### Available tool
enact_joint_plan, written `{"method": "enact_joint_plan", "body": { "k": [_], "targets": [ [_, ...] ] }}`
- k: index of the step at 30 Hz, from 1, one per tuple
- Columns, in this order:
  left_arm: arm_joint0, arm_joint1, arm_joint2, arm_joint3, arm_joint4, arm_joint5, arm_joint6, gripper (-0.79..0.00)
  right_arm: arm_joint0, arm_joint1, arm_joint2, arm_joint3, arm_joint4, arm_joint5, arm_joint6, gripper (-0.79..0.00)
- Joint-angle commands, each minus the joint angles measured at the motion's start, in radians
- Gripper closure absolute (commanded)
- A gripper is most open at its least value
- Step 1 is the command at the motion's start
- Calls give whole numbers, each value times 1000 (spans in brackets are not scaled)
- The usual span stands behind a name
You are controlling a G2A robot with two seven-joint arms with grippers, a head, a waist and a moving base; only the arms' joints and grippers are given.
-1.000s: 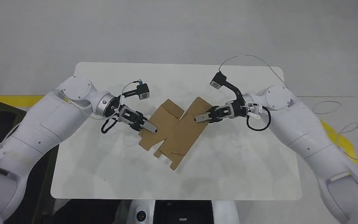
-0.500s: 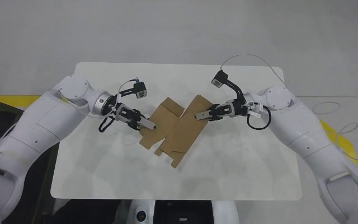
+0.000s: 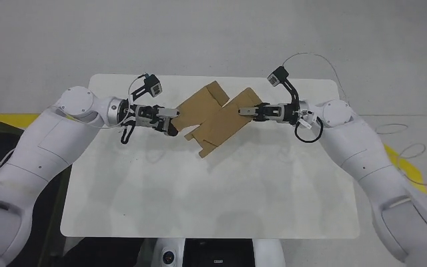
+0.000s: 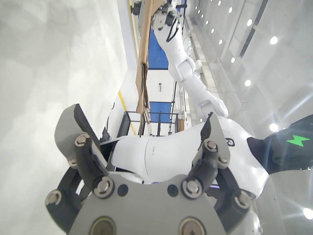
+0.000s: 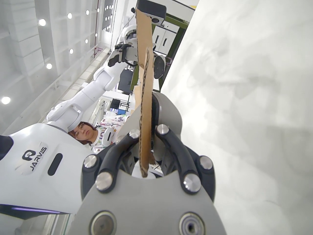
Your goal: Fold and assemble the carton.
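- The white table point(image 3: 280, 200) lies under the carton, which sits toward the table's far edge.
- The carton point(image 3: 217, 117) is a flattened brown cardboard blank with its flaps spread out, stretched slantwise between my two grippers. Seen edge-on from either wrist it is a thin strip point(image 4: 146, 25) point(image 5: 143, 50), and it looks lifted off the tabletop (I cannot say by how much).
- My right gripper point(image 3: 244, 111) is at the carton's right end, clamped on the cardboard. From my right wrist, the board's corrugated edge runs straight between the two pads point(image 5: 168, 116) and is pinched there.
- My left gripper point(image 3: 172, 122) is at the carton's left corner, with its fingers spread and nothing between them. From my left wrist, both fingertips point(image 4: 80, 121) stand wide apart, with the carton's near end just ahead of the gap. Whether a tip touches the cardboard I cannot tell.
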Motion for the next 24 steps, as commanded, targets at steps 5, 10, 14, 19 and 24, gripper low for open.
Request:
{"method": "enact_joint_plan", "body": {
  "k": [5,10,14,19,24],
  "targets": [
    [31,-3,-46,0,12,16,123,-785,24,-46,-22,62,-56,-16,-106,0],
    [57,-4,-77,-16,23,40,149,-785,29,-71,-25,84,-93,-19,-160,0],
    [71,-7,-97,-26,44,46,150,-785,25,-87,-26,96,-110,-18,-171,0],
    [83,-10,-126,-29,63,52,142,-785,25,-103,-21,123,-129,-20,-177,0],
    [95,-8,-160,-38,77,71,112,-785,26,-117,-14,150,-152,-23,-184,0]
  ]
}}
